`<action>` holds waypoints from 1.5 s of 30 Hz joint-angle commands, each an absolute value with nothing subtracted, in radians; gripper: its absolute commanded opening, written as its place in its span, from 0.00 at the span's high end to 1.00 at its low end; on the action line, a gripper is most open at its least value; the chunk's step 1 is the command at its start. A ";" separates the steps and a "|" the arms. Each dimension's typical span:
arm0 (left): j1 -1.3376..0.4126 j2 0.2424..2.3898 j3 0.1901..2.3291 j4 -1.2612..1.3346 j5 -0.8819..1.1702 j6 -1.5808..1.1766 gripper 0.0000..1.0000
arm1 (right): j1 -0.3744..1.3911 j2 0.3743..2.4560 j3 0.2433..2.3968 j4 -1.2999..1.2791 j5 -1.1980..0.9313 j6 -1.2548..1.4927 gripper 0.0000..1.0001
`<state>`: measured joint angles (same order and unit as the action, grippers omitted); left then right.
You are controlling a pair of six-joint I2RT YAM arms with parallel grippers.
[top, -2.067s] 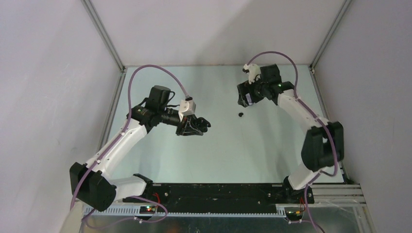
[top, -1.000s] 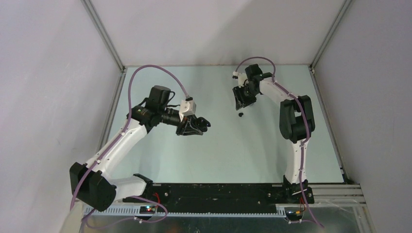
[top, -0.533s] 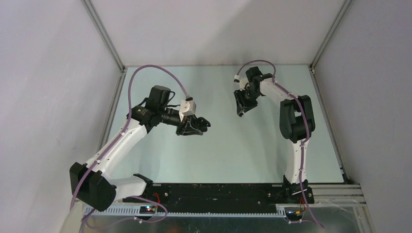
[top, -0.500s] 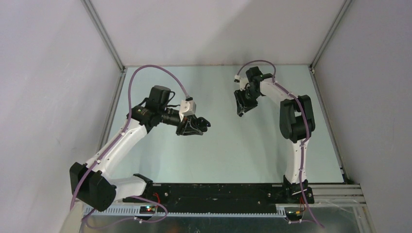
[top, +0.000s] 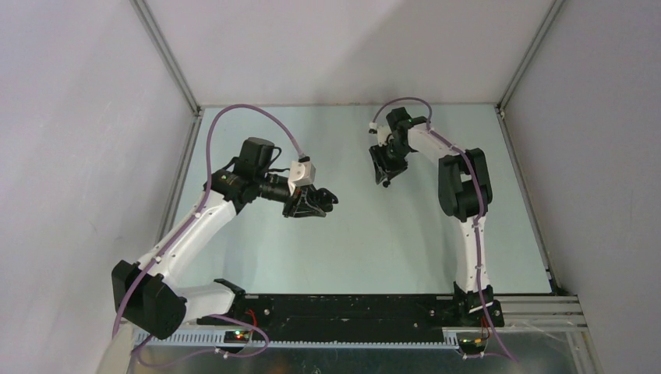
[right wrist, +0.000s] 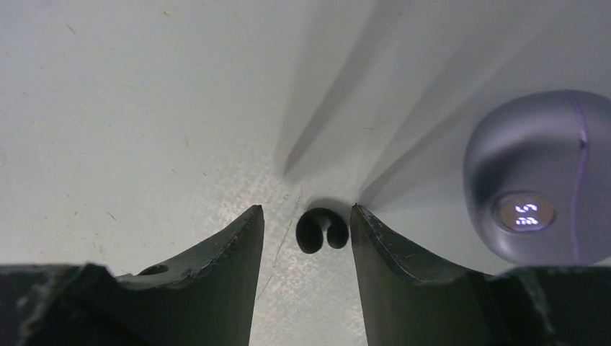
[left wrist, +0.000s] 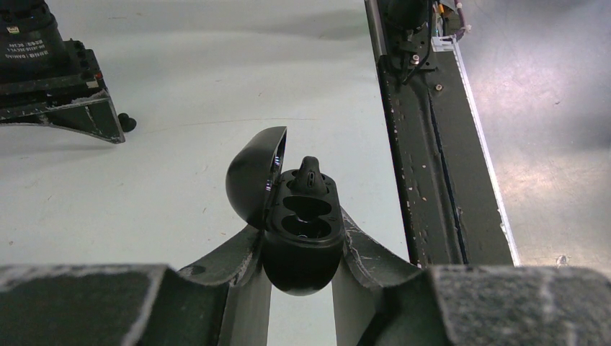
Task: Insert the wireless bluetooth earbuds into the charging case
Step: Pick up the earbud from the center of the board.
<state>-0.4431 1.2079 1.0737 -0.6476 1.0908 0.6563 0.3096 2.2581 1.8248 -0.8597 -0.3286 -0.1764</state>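
Observation:
My left gripper (left wrist: 301, 238) is shut on a black charging case (left wrist: 302, 249), held above the table with its lid (left wrist: 252, 176) swung open to the left. One black earbud (left wrist: 310, 173) sticks up from the case's far slot; the near slot shows empty. A second black earbud (right wrist: 322, 229) lies on the table between the tips of my right gripper (right wrist: 306, 213), which is open and not touching it. From above, the left gripper (top: 323, 202) is mid-table and the right gripper (top: 382, 175) points down at the far middle, with that earbud showing at its fingertips.
A pale purple oval case (right wrist: 540, 176), closed, with a lit display, lies just right of the right fingers. The black base rail (left wrist: 425, 158) runs along the near table edge. Grey walls enclose the table on three sides.
The right gripper has swung left and come down over the loose black earbud, which now lies between its fingers. The left arm and the case have stayed still.

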 commanded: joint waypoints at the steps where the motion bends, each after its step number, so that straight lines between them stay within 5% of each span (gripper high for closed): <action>1: -0.454 1.189 1.107 -0.641 1.096 0.684 0.99 | 0.325 2.271 1.865 -0.905 -0.327 -0.192 0.47; 15: -0.454 1.183 1.106 -0.646 1.095 0.691 0.99 | 0.340 2.103 1.818 -1.139 -0.702 -0.301 0.60; 29: -0.457 1.180 1.107 -0.648 1.088 0.691 0.99 | 0.454 1.989 1.605 -0.915 -0.307 -0.293 0.64; 45: -0.459 1.188 1.104 -0.646 1.084 0.695 0.99 | 0.467 2.045 1.594 -0.836 -0.219 -0.357 0.63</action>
<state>-0.4496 1.2079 1.0737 -0.6540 1.0760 0.6662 0.4595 2.0403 1.5944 -0.8558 -0.2253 -0.3286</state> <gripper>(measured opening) 0.341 0.369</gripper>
